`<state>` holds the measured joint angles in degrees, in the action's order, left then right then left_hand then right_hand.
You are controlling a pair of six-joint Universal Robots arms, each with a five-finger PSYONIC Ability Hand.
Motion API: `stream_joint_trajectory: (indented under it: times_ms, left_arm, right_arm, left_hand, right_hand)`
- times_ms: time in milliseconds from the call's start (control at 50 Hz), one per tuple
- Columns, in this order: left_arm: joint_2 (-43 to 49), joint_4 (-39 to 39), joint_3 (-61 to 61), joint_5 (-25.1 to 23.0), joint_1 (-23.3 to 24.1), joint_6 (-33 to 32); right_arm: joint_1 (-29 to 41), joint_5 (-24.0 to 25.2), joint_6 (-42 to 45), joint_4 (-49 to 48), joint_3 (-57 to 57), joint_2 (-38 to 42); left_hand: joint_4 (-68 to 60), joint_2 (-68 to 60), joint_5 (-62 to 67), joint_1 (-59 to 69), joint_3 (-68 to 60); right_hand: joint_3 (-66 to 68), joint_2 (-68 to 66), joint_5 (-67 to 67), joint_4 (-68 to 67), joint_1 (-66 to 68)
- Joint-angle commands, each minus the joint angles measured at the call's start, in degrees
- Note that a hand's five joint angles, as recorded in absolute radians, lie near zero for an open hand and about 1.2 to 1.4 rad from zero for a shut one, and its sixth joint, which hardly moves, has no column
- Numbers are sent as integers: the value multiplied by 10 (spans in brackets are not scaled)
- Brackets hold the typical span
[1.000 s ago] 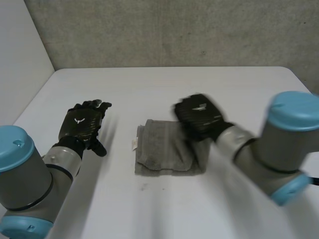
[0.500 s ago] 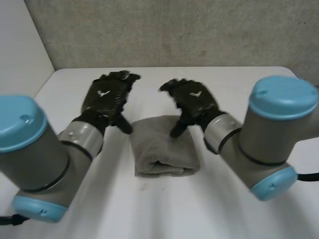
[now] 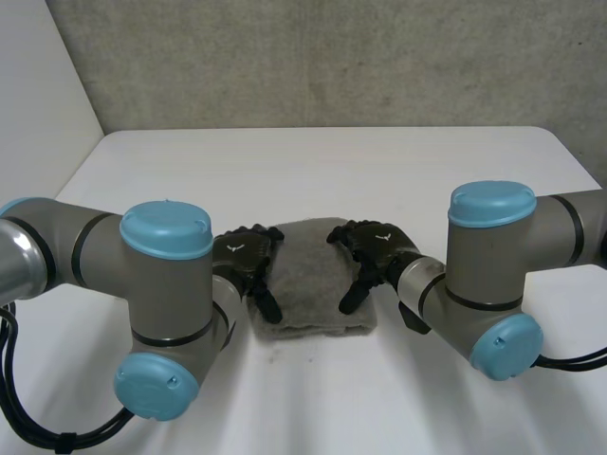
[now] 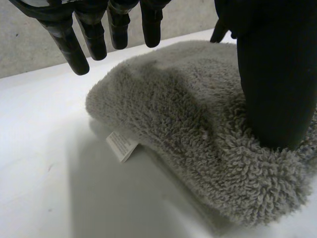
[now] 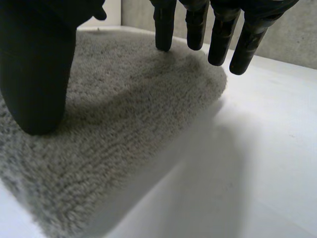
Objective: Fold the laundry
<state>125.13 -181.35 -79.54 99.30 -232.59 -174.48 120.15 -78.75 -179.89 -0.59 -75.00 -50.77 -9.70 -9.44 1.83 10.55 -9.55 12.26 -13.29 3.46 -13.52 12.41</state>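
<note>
A folded grey towel [image 3: 313,275] lies on the white table [image 3: 313,171], between my two hands. My left hand [image 3: 248,261] rests on its left edge, open, with its thumb [image 4: 277,84] pressing down on the pile and its fingers [image 4: 94,34] straight above the towel [image 4: 198,124]. A small white label [image 4: 121,146] sticks out from under the fold near that hand. My right hand [image 3: 375,251] rests on the right edge, open as well, thumb [image 5: 37,69] pressed into the towel [image 5: 124,109] and fingers [image 5: 218,34] held straight over its far end.
A grey wall [image 3: 313,57] runs behind the table's far edge. My two arms [image 3: 161,313] [image 3: 493,275] flank the towel close to the near edge. Bare table lies beyond the towel and to both sides.
Both hands have come down from the far side of the towel onto its left and right edges. The towel now lies as a thicker, tidier fold.
</note>
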Motion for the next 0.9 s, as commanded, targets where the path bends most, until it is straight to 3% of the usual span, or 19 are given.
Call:
stream_joint_trajectory:
  times_ms: [20, 100, 220, 260, 360, 420, 460, 520, 780, 840, 880, 900]
  left_arm:
    - [6, -1, -2, -2, -6, -42]
    - [-6, 4, 1, -1, -11, -47]
    - [-106, 19, 11, -2, -23, -49]
    - [-175, 45, 31, -4, -47, -44]
    - [-239, 128, 83, -11, -84, -39]
    - [-254, 166, 103, -18, -97, -33]
    - [-280, 241, 133, -37, -132, -11]
    - [-292, 275, 144, -51, -158, 4]
    - [-298, 282, 146, -75, -170, 2]
    - [-298, 282, 142, -75, -170, 2]
    - [-298, 280, 142, -75, -170, 2]
    - [-298, 280, 140, -75, -170, 2]
  right_arm:
    - [0, -10, 22, -1, 3, -1]
    - [-3, -32, 25, -1, 5, -32]
    - [-17, -91, 34, 2, 15, -95]
    - [-37, -137, 51, 6, 24, -150]
    - [-65, -167, 69, 49, 47, -226]
    - [-79, -163, 67, 86, 63, -267]
    - [-88, -158, 65, 103, 71, -287]
    - [-98, -154, 60, 130, 80, -310]
    - [-93, -143, 60, 168, 94, -316]
    - [-92, -107, 60, 170, 87, -315]
    - [-90, -49, 58, 169, 73, -304]
    - [-90, -48, 58, 169, 73, -304]
  left_hand:
    - [-3, -6, -18, -5, -4]
    - [-3, -6, -18, -5, -4]
    - [-3, -6, -18, -5, -4]
    - [-7, -9, -14, -2, -8]
    - [-14, -16, -8, 5, -15]
    - [-12, -14, -9, 3, -13]
    - [-7, -9, -14, -2, -8]
    - [-7, -9, -14, -2, -8]
    - [-3, -6, -18, -5, -4]
    - [-3, -6, -18, -5, -4]
    - [-3, -6, -18, -5, -4]
    - [-3, -6, -18, -5, -4]
  right_hand:
    - [-23, 33, -35, 35, -24]
    - [-23, 33, -35, 35, -24]
    - [-23, 33, -35, 35, -24]
    - [-23, 33, -35, 35, -24]
    - [-23, 33, -35, 35, -24]
    - [-23, 33, -35, 35, -24]
    - [-23, 33, -35, 35, -24]
    - [-23, 33, -35, 35, -24]
    - [-23, 33, -35, 35, -24]
    - [-23, 33, -35, 35, -24]
    - [-23, 33, -35, 35, -24]
    - [-23, 33, -35, 35, -24]
